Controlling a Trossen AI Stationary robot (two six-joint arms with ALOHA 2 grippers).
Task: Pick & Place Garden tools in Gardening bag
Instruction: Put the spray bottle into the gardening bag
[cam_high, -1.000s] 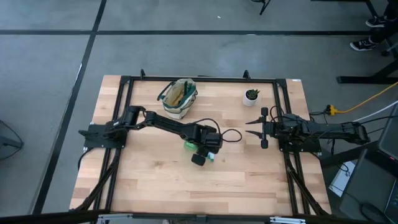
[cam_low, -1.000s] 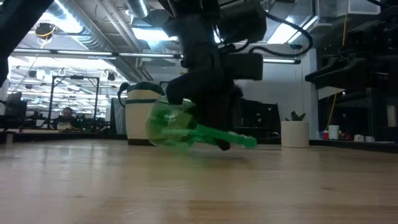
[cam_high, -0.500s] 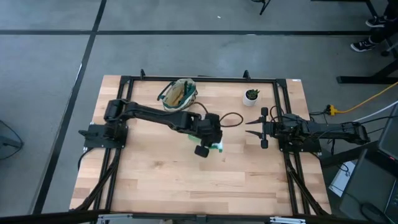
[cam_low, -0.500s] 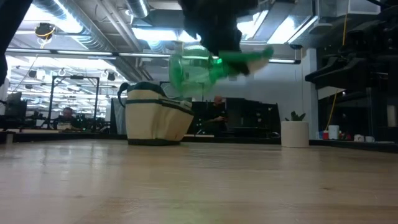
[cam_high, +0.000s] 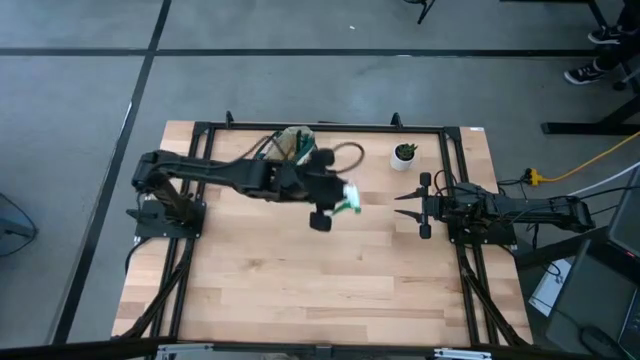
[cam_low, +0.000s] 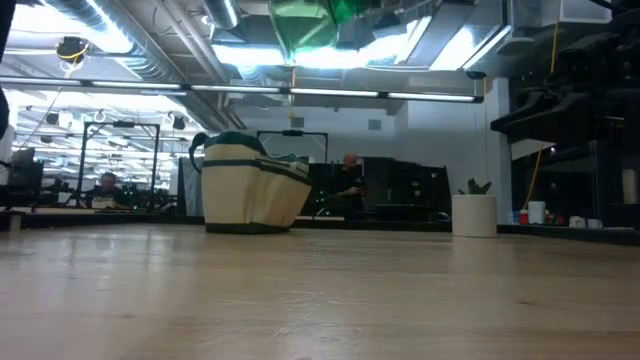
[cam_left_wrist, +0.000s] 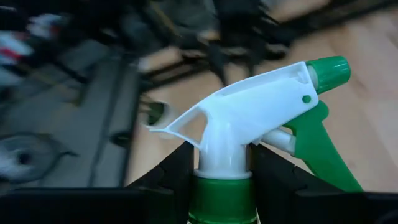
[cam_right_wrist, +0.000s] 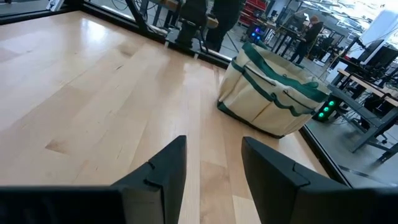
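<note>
The left claw (cam_high: 330, 200), clenched on the spray bottle (cam_left_wrist: 261, 124), hangs high just beside the gardening bag (cam_high: 287, 150), which lies toward its base.

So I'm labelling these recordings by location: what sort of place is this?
Probably an industrial-style robotics lab or workshop: exposed ceiling ducts and strip lights, rows of workbenches with equipment behind the wooden table, and a person working in the background.

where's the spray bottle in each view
High view: spray bottle right of the bag, in the left gripper.
Low view: top edge, above the bag.
Left wrist view: centre, neck between the fingers.
Right wrist view: not in it.
Shared landmark: the bag.
</note>
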